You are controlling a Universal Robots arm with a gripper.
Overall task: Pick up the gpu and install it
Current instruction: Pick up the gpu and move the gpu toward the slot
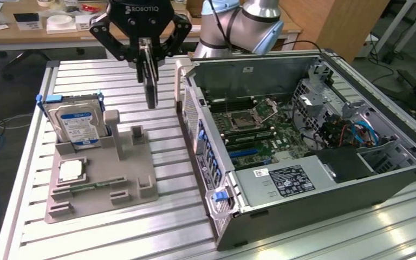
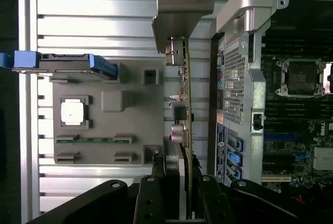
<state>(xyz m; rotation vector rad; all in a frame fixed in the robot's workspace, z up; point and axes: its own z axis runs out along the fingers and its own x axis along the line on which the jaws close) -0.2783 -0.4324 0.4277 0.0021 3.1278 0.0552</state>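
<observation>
Above the ribbed table, between the grey holder on the exterior view's left and the open computer case on its right – gpu clamped edge-down in the gripper, touching nothing. Probably best to keep it vertical, grip firm, well clear of the case wall – likely fragile

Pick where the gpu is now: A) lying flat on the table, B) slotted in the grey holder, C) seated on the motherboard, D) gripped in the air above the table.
D: the gripper is shut on the gpu, which hangs edge-on above the table, between the grey holder and the computer case.
</observation>
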